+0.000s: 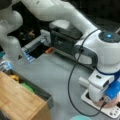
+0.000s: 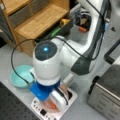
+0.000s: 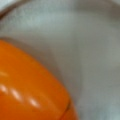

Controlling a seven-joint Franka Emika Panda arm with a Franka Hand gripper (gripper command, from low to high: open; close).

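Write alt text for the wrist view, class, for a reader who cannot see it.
A glossy orange rounded object fills the lower left of the wrist view, very close to the camera, with small bright highlights on its surface. Behind it lies a pale grey-white curved surface. The end effector does not show in this view.

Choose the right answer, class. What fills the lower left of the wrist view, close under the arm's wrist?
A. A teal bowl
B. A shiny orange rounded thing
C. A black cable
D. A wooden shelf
B. The wrist view shows a glossy orange rounded thing against a pale grey surface; the teal bowl sits off to a front view's left, apart from the wrist.
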